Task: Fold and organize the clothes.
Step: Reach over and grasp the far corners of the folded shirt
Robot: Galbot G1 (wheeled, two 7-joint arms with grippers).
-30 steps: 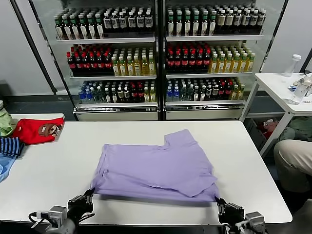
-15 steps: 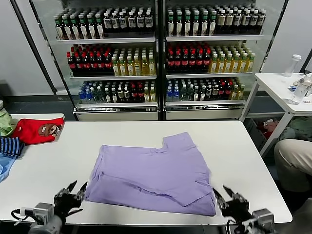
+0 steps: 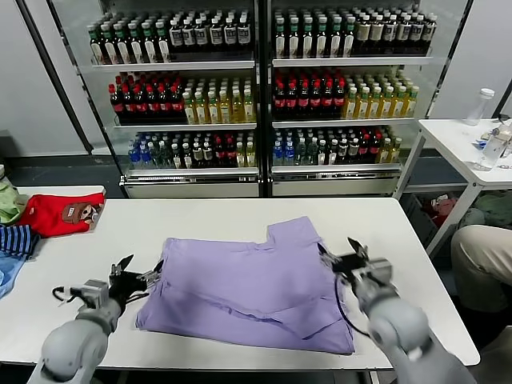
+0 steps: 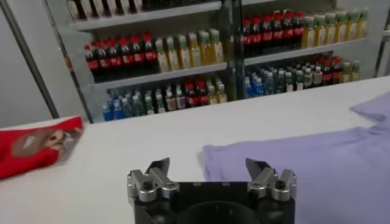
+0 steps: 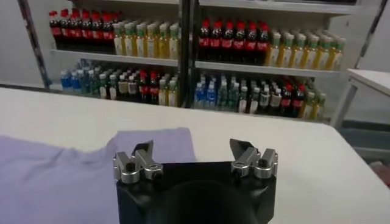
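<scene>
The lavender-purple T-shirt lies folded over on the white table, one sleeve sticking out at its far right. My left gripper is open and empty, raised beside the shirt's left edge. My right gripper is open and empty, raised at the shirt's right edge near the sleeve. In the left wrist view the open gripper faces the shirt's edge. In the right wrist view the open gripper faces the shirt and sleeve.
A red garment, a striped one and other clothes lie at the table's far left. Drink coolers stand behind the table. A small white table with bottles and a seated person's knee are at the right.
Both grippers let go of the shirt's near corners, which dropped flat. Both arms then rose from the table's front edge and moved forward to the shirt's left and right sides.
</scene>
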